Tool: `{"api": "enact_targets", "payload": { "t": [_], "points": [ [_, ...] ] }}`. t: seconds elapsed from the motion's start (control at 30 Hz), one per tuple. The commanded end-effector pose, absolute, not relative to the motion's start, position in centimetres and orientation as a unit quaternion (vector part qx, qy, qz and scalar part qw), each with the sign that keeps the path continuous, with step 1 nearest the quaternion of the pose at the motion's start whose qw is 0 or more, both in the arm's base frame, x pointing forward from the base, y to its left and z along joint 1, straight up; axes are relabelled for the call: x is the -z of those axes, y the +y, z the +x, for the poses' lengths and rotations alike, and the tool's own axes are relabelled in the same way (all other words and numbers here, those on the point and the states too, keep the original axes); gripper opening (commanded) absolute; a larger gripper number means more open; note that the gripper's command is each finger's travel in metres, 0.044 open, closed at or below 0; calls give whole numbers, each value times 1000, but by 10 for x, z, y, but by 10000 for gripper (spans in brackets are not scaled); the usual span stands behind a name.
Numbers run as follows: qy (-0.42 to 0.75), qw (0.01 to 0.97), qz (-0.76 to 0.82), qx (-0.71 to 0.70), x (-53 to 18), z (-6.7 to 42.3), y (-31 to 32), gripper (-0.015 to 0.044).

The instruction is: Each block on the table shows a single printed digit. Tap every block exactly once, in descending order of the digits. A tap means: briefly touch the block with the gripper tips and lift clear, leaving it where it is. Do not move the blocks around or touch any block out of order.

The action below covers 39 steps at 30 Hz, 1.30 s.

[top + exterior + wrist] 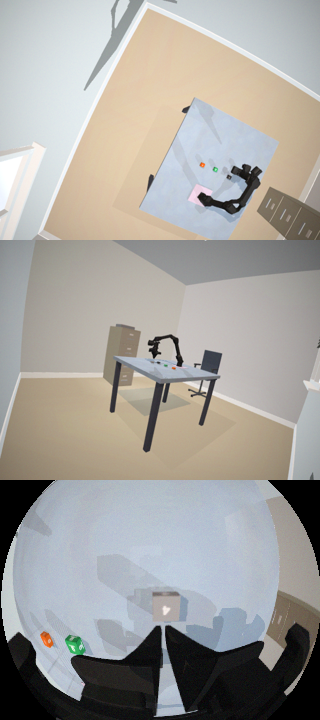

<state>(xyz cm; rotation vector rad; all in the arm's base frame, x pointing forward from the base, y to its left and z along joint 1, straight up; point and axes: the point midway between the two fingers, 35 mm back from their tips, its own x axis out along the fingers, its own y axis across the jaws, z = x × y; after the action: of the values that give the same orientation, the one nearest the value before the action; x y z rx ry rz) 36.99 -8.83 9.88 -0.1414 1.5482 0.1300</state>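
Observation:
Four small blocks lie on the grey-blue table (232, 134) (160, 375). They are an orange block (202, 164) (173, 367) (46, 639), a green block, a dark block and a light grey block. My gripper (234, 170) (155, 354) (163, 630) is shut with nothing between its fingers. It hangs above the table, close to the light grey block, which shows just ahead of the fingertips in the wrist view. The digits are too small to read.
A pink mat (195, 192) (183, 367) lies under the arm's base. A filing cabinet (289, 214) (122, 353) stands beyond the table's edge near the arm. An office chair (209, 364) stands at the far side.

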Motion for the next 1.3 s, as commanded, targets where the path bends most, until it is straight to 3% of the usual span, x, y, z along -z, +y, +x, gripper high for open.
{"api": "enact_targets", "payload": {
  "t": [0.0, 0.3, 0.63, 0.83, 1.07, 1.27],
  "points": [
    [691, 717, -69, -59, -140, 372, -89, 20],
    [692, 716, -67, -59, -168, 363, -89, 20],
    [695, 713, -67, -59, -163, 275, -92, 20],
    [695, 713, -67, -59, -161, 274, -92, 20],
    [695, 713, -67, -59, -84, 276, -93, 20],
    [695, 713, -67, -59, -81, 276, -93, 20]
  ]
}}
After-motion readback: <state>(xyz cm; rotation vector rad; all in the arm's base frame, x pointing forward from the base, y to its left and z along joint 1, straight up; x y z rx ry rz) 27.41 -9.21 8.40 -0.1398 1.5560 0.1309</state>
